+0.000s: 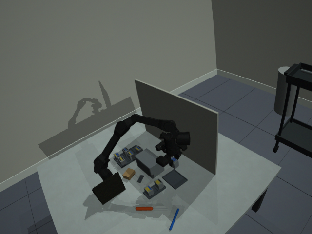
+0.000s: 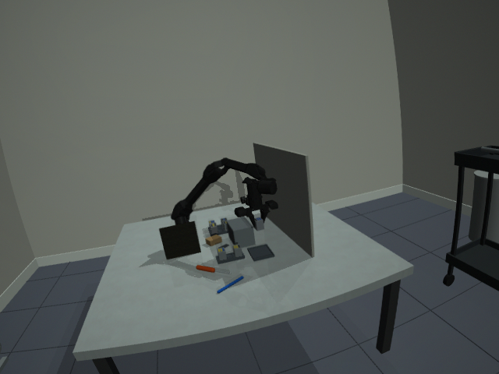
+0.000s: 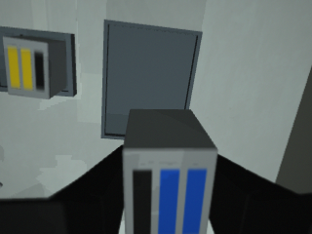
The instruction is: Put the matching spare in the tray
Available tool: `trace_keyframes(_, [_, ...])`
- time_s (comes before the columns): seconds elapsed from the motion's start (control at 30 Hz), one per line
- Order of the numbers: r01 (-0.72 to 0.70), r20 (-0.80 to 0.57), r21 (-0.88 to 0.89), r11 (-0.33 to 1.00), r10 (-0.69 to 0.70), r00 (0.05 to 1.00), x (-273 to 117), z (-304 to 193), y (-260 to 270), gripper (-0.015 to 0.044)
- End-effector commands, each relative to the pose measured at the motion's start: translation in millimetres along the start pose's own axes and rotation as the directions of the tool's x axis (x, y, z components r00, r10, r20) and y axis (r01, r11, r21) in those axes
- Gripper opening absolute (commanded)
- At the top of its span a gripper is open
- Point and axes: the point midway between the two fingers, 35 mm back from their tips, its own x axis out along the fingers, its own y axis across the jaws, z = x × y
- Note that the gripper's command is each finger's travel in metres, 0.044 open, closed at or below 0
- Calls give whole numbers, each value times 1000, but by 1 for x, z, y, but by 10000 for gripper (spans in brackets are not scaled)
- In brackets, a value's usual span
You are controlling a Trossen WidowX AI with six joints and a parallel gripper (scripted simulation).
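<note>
My gripper (image 1: 173, 163) (image 2: 257, 222) (image 3: 161, 152) is shut on a small grey spare (image 1: 174, 162) (image 2: 258, 223) (image 3: 168, 166) whose label has one black bar and two blue bars. It holds the spare low over the table, between the mounted grey unit (image 1: 148, 162) (image 2: 241, 232) and the upright panel (image 1: 181, 121) (image 2: 288, 193). The flat dark tray (image 1: 174, 178) (image 2: 260, 252) (image 3: 148, 78) lies just ahead of the held spare. Other spares with yellow and black bars stand in holders behind the unit (image 1: 126, 154) (image 2: 217, 226), in front of it (image 1: 154, 188) (image 2: 229, 252), and in the wrist view (image 3: 28, 68).
A tan block (image 1: 128, 173) (image 2: 213, 240) and a small dark chip (image 1: 140, 178) lie by the unit. An orange screwdriver (image 1: 144, 208) (image 2: 206, 268) and a blue pen (image 1: 174, 219) (image 2: 230, 284) lie near the front. A black slab (image 1: 108, 187) (image 2: 179, 240) leans at the arm's base. A black cart (image 1: 294, 110) stands off the table.
</note>
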Motion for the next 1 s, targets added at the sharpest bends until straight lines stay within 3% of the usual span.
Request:
trace_keyframes(0.0, [4, 3, 3, 1000, -4, 1000, 4, 0, -1, 0])
trace_keyframes(0.97, [4, 3, 3, 1000, -4, 1000, 31, 0, -3, 0])
